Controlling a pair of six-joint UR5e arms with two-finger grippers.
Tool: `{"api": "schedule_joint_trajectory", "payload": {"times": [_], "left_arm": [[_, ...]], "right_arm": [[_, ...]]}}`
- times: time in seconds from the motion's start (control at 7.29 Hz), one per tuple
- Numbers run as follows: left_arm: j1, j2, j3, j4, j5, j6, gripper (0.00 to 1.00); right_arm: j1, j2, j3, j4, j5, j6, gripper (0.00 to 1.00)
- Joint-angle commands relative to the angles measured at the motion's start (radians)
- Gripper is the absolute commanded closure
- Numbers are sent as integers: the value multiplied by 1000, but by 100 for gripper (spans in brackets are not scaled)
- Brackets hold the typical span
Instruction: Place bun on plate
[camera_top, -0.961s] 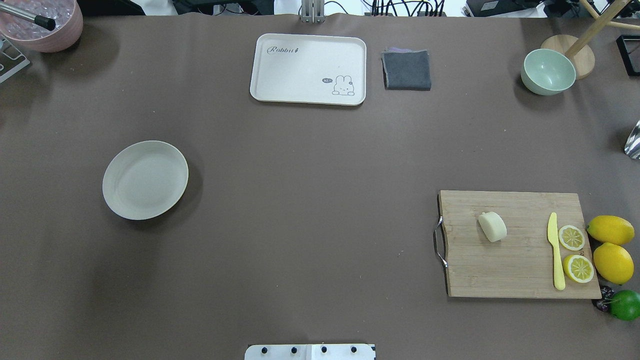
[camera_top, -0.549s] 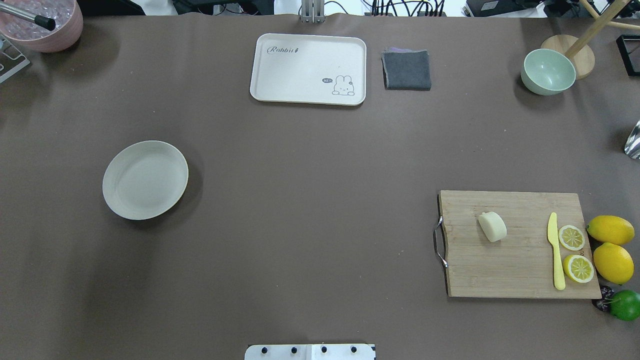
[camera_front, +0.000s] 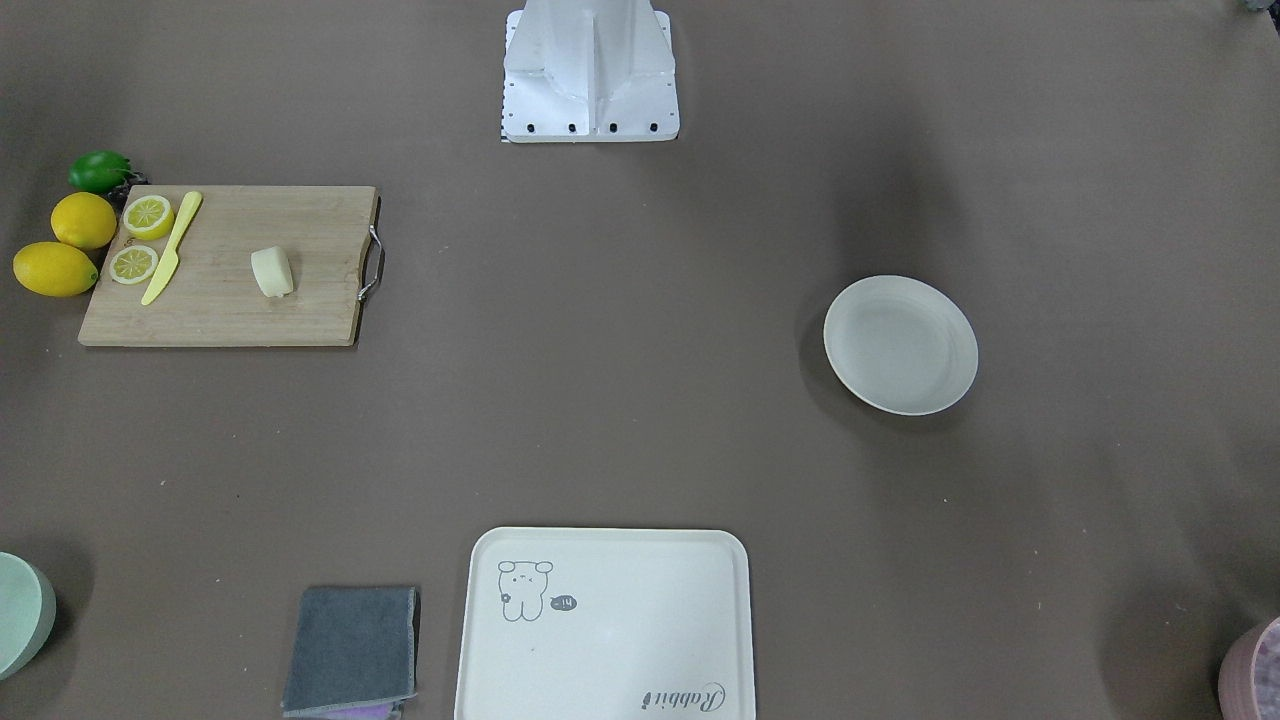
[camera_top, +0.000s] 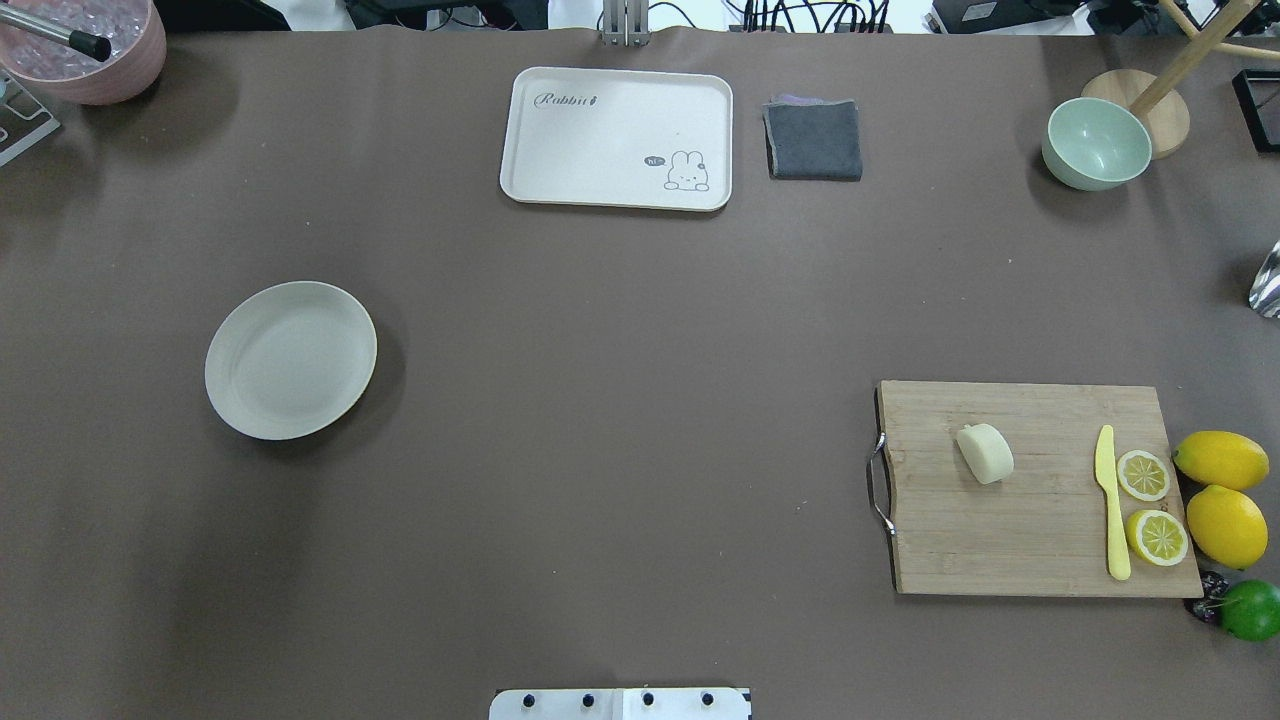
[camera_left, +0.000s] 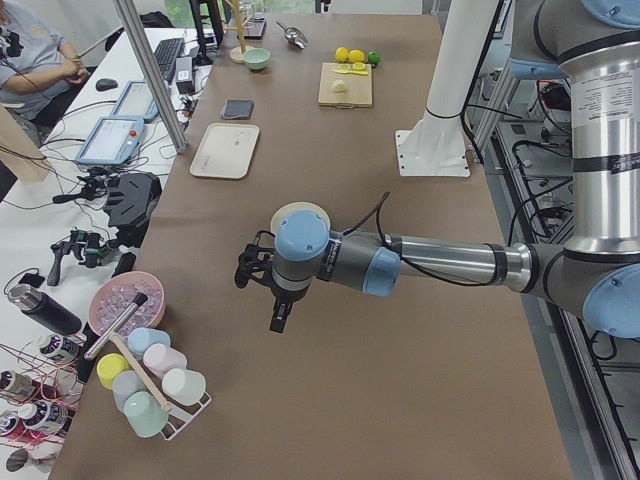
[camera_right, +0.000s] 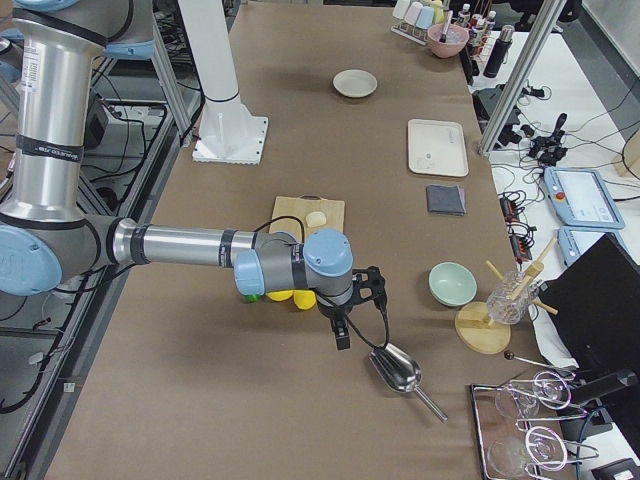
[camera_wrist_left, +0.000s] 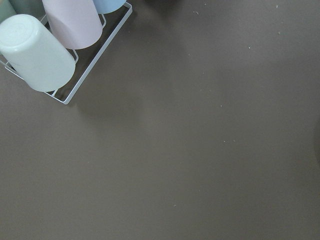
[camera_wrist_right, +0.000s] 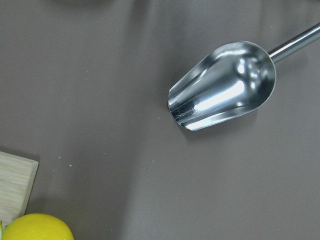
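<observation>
Left claw (camera_left: 276, 314) and right claw (camera_right: 342, 335) are too small to read.

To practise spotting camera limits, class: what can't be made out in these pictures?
Left claw and right claw: side views only, too small to tell open or shut.
Plate: exterior left, partly behind the left arm.
Green bowl: front-facing, cut by the edge.

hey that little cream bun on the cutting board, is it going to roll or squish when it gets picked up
The bun looks rounded along its length, so a sideways push on the cutting board might roll it. It is small and smooth, so probably light and perhaps slippery. Whether it squishes cannot be told here.
</observation>
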Motion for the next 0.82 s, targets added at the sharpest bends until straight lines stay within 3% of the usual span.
{"api": "schedule_joint_trajectory", "payload": {"times": [0.0, 0.69], "left_arm": [[46, 0, -10, -7, -5, -60, 4], [66, 3, -29, -9, 7, -67, 3]], "right_arm": [[0, -2, 1, 0, 3, 3, 0], [-8, -6, -1, -2, 52, -5, 0]]}}
